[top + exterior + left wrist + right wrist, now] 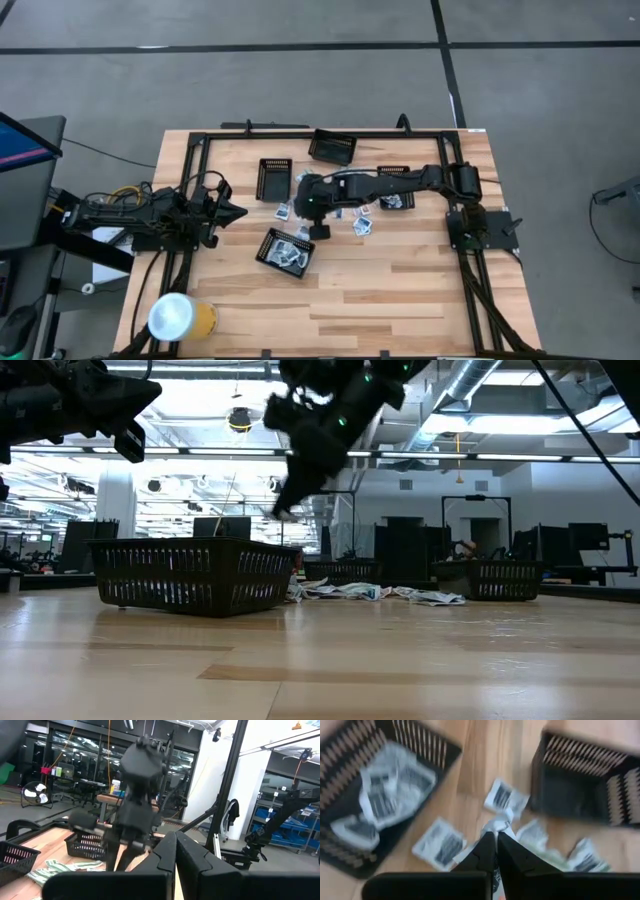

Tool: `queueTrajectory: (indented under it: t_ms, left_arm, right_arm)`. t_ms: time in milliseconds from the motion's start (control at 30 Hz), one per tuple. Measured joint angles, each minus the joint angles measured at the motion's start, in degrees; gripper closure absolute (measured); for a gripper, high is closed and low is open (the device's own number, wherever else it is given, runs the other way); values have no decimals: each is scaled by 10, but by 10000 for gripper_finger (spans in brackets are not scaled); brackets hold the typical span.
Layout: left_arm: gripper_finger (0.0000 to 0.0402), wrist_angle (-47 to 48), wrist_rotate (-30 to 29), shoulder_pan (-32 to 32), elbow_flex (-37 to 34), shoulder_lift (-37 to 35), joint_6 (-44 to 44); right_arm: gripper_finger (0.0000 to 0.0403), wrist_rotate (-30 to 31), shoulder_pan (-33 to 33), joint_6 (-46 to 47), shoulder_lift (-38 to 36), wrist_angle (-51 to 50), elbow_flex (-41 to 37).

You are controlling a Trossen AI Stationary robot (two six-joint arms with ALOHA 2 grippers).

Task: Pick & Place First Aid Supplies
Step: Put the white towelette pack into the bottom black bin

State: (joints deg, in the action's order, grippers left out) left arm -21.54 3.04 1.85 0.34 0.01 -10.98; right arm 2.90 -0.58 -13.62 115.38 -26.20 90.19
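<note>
The first aid supplies are small white sachets with dark marks. Several lie loose on the table (362,224) (440,842), and several more lie in the near black mesh tray (285,250) (385,795). My right gripper (318,232) (495,840) hangs above the table between that tray and the loose pile, shut on one white sachet. In the low view the right gripper (290,500) is well above the wood. My left gripper (235,211) (175,847) waits near the table's left edge, raised and shut on nothing. My right gripper pinches one white sachet (495,825) between its two fingertips, coming from above and pointing down. The sachet's free part sticks out past the fingertips and hangs below them (285,514), lifted clear of the table.
Three more black mesh trays stand toward the far side (273,178) (333,147) (395,185). A yellow roll with a white top (180,317) sits at the near left corner. A black frame (200,135) borders the table. Bare wood lies along the near side.
</note>
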Motion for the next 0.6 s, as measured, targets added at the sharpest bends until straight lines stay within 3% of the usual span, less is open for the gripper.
queueTrajectory:
  t_ms: [233,600]
  left_arm:
    - [394,0,0,0,0,0,0]
    - [394,0,0,0,0,0,0]
  right_arm:
    - [387,-78,33,-33,0,77,19]
    - [392,-119,44,-21,2,94,19]
